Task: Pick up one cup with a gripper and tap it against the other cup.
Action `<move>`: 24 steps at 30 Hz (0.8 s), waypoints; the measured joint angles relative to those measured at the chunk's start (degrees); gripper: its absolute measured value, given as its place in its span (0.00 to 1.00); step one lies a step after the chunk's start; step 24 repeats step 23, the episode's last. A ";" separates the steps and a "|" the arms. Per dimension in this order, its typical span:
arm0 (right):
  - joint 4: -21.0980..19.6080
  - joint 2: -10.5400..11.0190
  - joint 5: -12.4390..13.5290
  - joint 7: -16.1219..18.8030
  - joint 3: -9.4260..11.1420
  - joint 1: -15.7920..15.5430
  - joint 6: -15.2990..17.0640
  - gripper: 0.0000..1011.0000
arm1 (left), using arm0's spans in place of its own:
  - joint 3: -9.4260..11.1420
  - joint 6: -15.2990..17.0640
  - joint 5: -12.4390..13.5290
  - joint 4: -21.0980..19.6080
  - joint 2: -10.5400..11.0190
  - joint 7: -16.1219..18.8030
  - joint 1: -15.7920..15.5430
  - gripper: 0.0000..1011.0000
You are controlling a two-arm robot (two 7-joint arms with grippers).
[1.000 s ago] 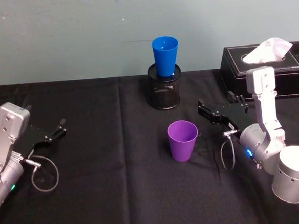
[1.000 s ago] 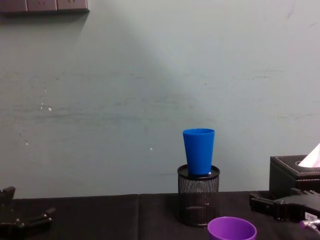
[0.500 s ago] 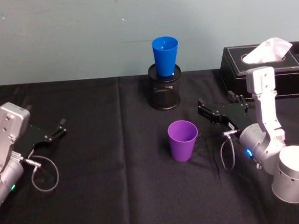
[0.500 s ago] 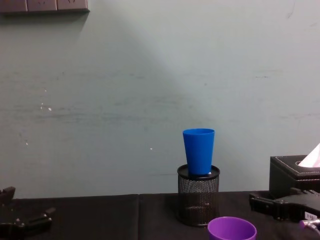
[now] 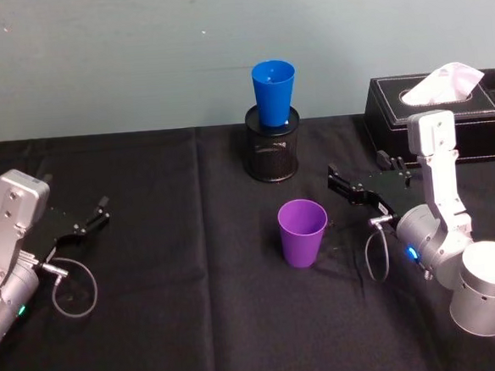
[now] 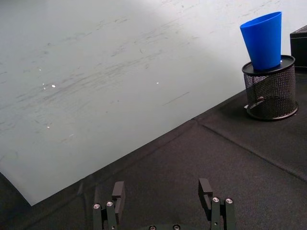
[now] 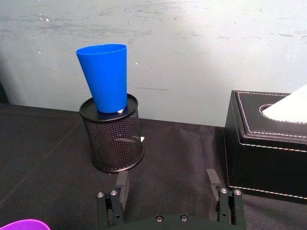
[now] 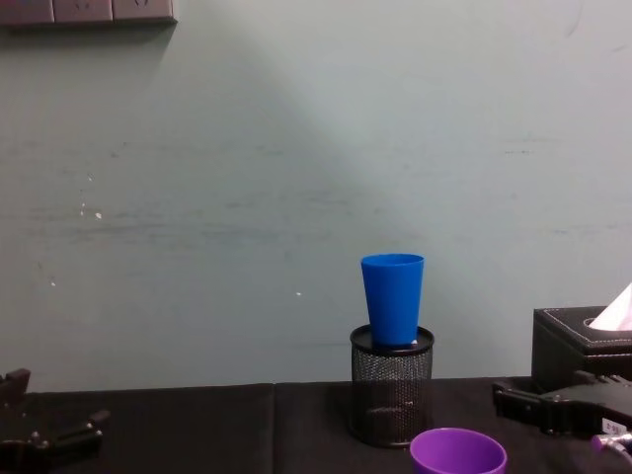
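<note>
The purple cup (image 5: pixel 303 232) stands upright on the black tablecloth, mid-table; its rim shows in the chest view (image 8: pixel 458 456) and in the right wrist view (image 7: pixel 24 224). The blue cup (image 5: pixel 274 92) sits upright on an upturned black mesh pen holder (image 5: pixel 272 145) at the back centre, and it also shows in other views (image 8: pixel 392 299) (image 7: pixel 105 76) (image 6: pixel 263 40). My right gripper (image 5: pixel 357 176) is open and empty, a short way right of the purple cup and apart from it (image 7: pixel 167 184) (image 8: pixel 543 397). My left gripper (image 5: pixel 77 199) rests open at the far left (image 6: pixel 162 189).
A black tissue box (image 5: pixel 455 111) with a white tissue stands at the back right, just behind the right arm (image 7: pixel 268 148). A pale green wall (image 8: pixel 296 178) closes off the back of the table. Bare black cloth (image 5: pixel 177 267) lies between the left gripper and the purple cup.
</note>
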 joint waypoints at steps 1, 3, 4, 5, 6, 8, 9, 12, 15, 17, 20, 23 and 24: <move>0.00 0.00 0.00 0.00 0.00 0.00 0.00 0.99 | 0.00 0.00 0.00 0.00 0.00 0.00 0.00 0.99; 0.00 0.00 0.00 0.00 0.00 0.00 0.00 0.99 | 0.00 0.00 0.00 0.00 0.00 0.00 0.00 0.99; 0.00 0.00 0.00 0.00 0.00 0.00 0.00 0.99 | 0.00 0.00 0.00 0.00 0.00 0.00 0.00 0.99; 0.00 0.00 0.00 0.00 0.00 0.00 0.00 0.99 | 0.00 0.00 0.00 0.00 0.00 0.00 0.00 0.99; 0.00 0.00 0.00 0.00 0.00 0.00 0.00 0.99 | 0.00 0.00 0.00 0.00 0.00 0.00 0.00 0.99; 0.00 0.00 0.00 0.01 0.00 0.00 0.00 0.99 | 0.00 0.00 0.00 0.00 0.00 0.00 0.00 0.99; 0.00 0.00 0.00 0.01 0.00 0.00 0.00 0.99 | 0.00 0.00 0.00 0.00 0.00 0.00 0.00 0.99; 0.00 0.00 0.00 0.01 0.00 0.00 0.00 0.99 | 0.00 0.00 0.00 0.00 0.00 0.00 0.00 0.99; 0.00 0.00 0.00 0.01 0.00 0.00 0.00 0.99 | 0.00 0.00 0.00 0.00 0.00 0.00 0.00 0.99; 0.00 0.00 0.00 0.01 0.00 0.00 0.00 0.99 | 0.00 0.00 0.00 0.00 0.00 0.00 0.00 0.99; 0.00 0.00 0.00 0.01 0.00 0.00 0.00 0.99 | 0.00 0.00 0.00 0.00 0.00 0.00 0.00 0.99; 0.00 0.00 0.00 0.01 0.00 0.00 0.00 0.99 | 0.00 0.00 0.00 0.00 0.00 0.00 0.00 0.99; 0.00 0.00 0.00 0.01 0.00 0.00 0.00 0.99 | 0.00 0.00 0.00 0.00 0.00 0.00 0.00 0.99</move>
